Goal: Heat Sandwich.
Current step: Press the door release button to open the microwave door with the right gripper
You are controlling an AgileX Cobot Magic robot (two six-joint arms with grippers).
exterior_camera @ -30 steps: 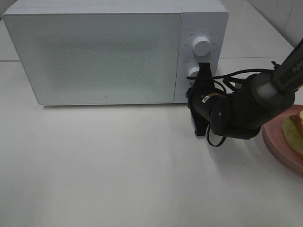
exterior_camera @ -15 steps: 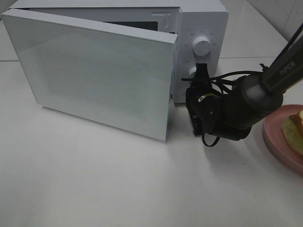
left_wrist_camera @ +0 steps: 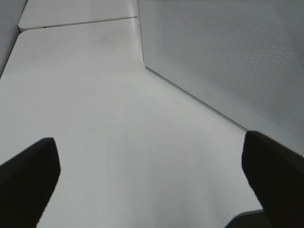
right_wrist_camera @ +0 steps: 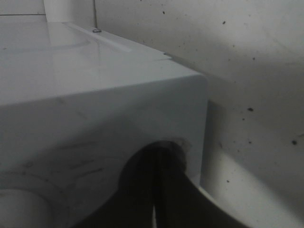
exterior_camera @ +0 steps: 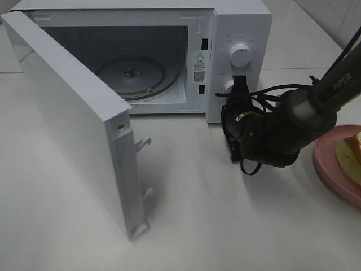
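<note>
Right gripper point(right_wrist_camera: 154, 199) first: I am holding its fingers pressed together, nothing between them, with the tips resting against the lower part of the microwave's point(exterior_camera: 242, 22) control panel point(exterior_camera: 243, 35), just below the upper knob point(exterior_camera: 241, 55). I am keeping my left gripper point(left_wrist_camera: 152, 178) spread wide and carrying nothing. It is not showing in the high view, and its camera is looking along the table point(exterior_camera: 225, 226) at the outer face of the door point(exterior_camera: 73, 130). That door is standing wide open, swinging out from its hinge toward 5 o'clock in the high view. It is leaving the cavity and its glass turntable point(exterior_camera: 132, 76) exposed at about 9 o'clock from my right fingertips. The sandwich point(exterior_camera: 350, 157) is lying on the pink plate point(exterior_camera: 330, 164) at about 4 o'clock from the right gripper, well apart from it and partly cut off by the edge of the view. With so little of it showing, I cannot tell which way its long axis is running. I am judging my right arm to be much the nearer one, since the open door is standing between my left arm and the plate. So the coming move is looking like a swing of the right gripper away from the panel toward 4 o'clock, opening as it goes, and then a carry back across toward 9 o'clock into the cavity.
</note>
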